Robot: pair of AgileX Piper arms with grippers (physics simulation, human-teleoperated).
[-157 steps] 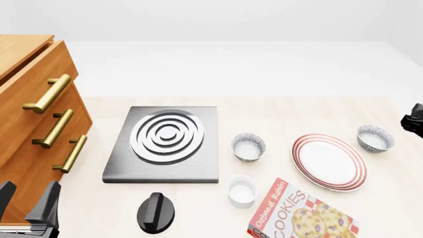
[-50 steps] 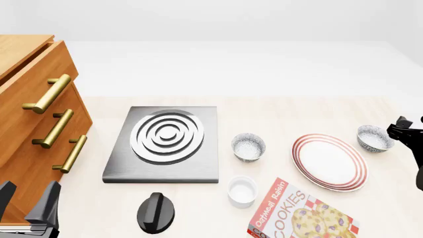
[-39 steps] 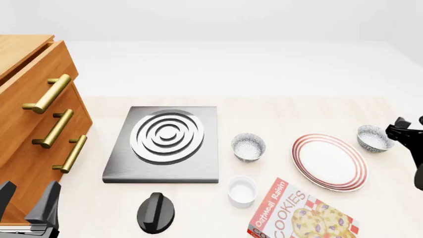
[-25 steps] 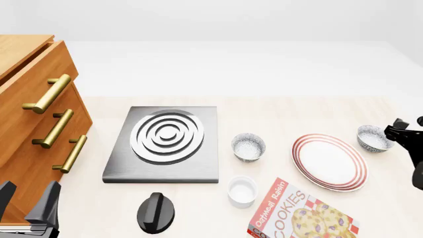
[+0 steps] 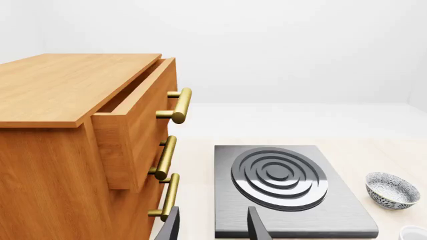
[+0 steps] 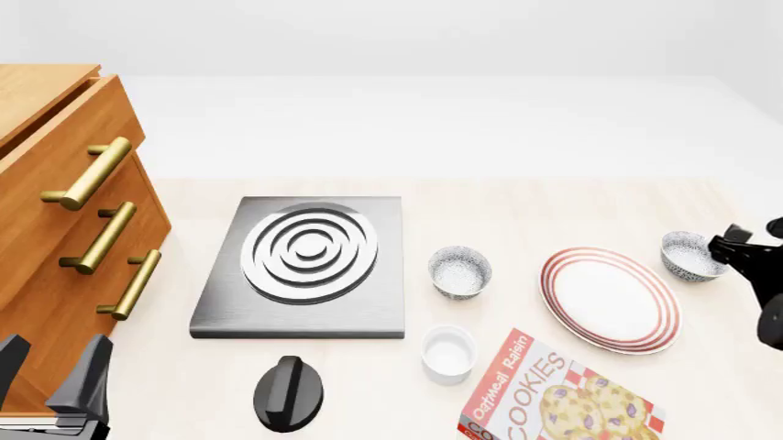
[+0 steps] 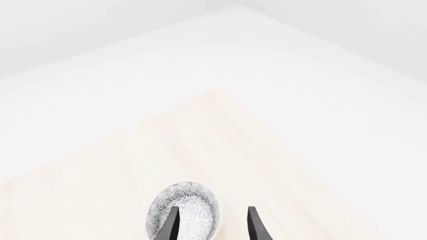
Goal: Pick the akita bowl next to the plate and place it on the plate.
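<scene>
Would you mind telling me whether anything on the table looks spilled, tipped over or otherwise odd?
Nothing is spilled or tipped. Only the top drawer of the wooden cabinet stands slightly open.

Right gripper (image 6: 731, 246) beside akita bowl (image 6: 689, 256)

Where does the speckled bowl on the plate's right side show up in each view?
Front view: akita bowl, right of the plate, beside the right hand.
Right wrist view: akita bowl, partly behind one finger of the hand.
Left wrist view: not in it; the bowl there is the look-alike.
Shared landmark: pale wooden tabletop.
</scene>
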